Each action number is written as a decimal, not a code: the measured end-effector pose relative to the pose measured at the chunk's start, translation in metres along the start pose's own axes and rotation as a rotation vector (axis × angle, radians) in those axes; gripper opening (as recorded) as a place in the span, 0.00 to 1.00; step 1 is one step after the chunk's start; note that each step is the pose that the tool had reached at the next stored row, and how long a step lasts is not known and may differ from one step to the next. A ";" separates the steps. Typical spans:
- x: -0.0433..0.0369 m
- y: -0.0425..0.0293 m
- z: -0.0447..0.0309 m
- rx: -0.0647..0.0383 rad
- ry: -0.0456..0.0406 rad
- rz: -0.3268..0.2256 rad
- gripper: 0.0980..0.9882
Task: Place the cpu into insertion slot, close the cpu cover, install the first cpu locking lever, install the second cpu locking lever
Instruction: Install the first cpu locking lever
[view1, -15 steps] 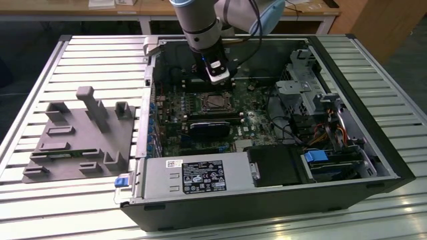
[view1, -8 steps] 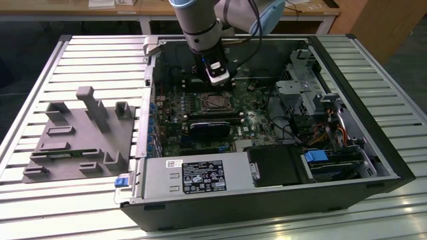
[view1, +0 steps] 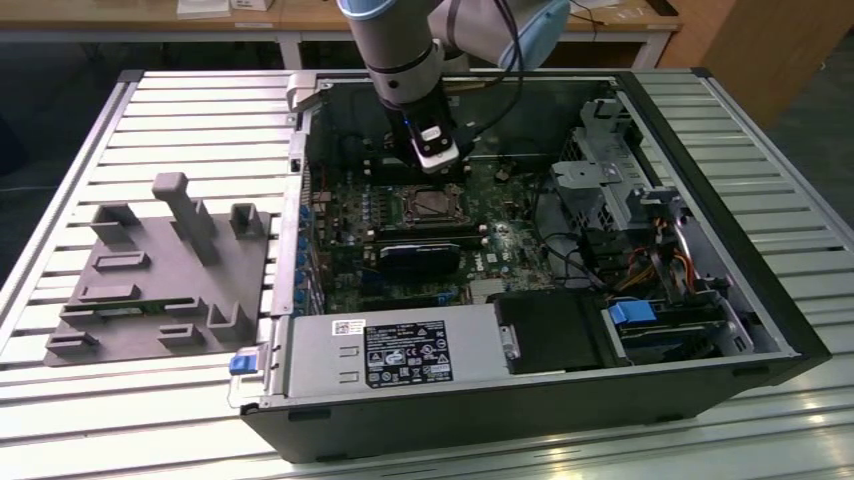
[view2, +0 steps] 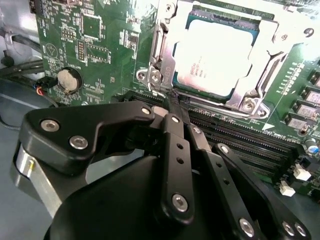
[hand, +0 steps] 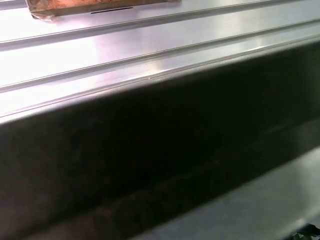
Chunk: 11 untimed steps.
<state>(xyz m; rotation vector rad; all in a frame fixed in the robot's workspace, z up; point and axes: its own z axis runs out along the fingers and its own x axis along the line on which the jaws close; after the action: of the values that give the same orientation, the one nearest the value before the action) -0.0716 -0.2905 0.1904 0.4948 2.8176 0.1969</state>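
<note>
So: cpu (view2: 212, 52) sits in the insertion slot (view2: 200, 91), and the cpu cover (view2: 252, 82) lies flat around its edges. Gripper (view2: 175, 100) is narrow, fingers together with nothing seen between them, tips just beside the cover's corner, near long black memory slots (view2: 240, 135). Exterior view: gripper (view1: 438, 170) hangs over the motherboard (view1: 347, 215) inside the open computer case (view1: 721, 330).
</note>
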 end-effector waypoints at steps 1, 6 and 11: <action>0.0000 0.0000 0.0002 -0.001 0.0002 0.000 0.00; 0.0000 0.0001 0.0001 -0.003 0.0009 0.001 0.00; -0.0017 0.0013 -0.0065 -0.003 0.0009 0.001 0.00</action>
<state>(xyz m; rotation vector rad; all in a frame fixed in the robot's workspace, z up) -0.0716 -0.2905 0.1973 0.4955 2.8175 0.2017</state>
